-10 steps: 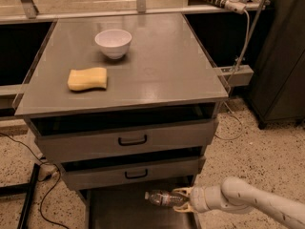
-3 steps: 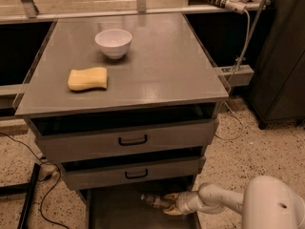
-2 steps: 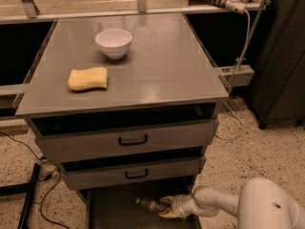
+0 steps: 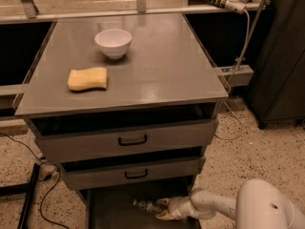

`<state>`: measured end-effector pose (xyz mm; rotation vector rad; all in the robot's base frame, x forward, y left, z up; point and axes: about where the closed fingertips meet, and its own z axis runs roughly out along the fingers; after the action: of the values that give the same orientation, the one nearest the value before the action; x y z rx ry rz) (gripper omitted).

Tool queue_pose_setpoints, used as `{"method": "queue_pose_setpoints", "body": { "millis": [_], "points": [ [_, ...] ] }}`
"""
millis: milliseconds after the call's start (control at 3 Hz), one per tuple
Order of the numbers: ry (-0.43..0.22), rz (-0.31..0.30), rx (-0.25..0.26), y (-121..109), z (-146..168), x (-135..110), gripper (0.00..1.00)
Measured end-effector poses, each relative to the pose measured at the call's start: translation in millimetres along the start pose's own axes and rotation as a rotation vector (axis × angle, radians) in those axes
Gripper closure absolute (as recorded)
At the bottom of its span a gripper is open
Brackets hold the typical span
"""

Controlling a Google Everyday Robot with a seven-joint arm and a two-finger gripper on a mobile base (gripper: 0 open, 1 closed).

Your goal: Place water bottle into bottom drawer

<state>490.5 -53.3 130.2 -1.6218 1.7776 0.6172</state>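
Note:
The water bottle (image 4: pixel 144 205), clear with a pale cap end pointing left, lies on its side low inside the bottom drawer (image 4: pixel 106 209). That drawer is pulled out under the grey cabinet and has a dark floor. My gripper (image 4: pixel 161 208) reaches in from the right on a white arm (image 4: pixel 214 205). It is opening around the bottle's right end, just above or on the drawer floor. The bottle's label is hard to make out in the dark.
The two upper drawers (image 4: pixel 128 140) with black handles stand slightly ajar. A white bowl (image 4: pixel 113 43) and a yellow sponge (image 4: pixel 87 78) sit on the cabinet top. Cables (image 4: pixel 28 175) lie on the floor at the left. A dark cabinet (image 4: pixel 281 56) stands at the right.
My gripper has carried the bottle leftward and lower into the bottom drawer. The arm's white body has come further into view at the bottom right.

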Motion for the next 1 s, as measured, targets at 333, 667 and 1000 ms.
{"method": "queue_pose_setpoints", "body": {
  "millis": [333, 667, 1000],
  "points": [
    [0.0, 0.0, 0.0, 0.0, 0.1, 0.0, 0.58],
    [0.0, 0.0, 0.0, 0.1, 0.1, 0.0, 0.35],
    [0.0, 0.0, 0.0, 0.1, 0.1, 0.0, 0.12]
  ]
}}
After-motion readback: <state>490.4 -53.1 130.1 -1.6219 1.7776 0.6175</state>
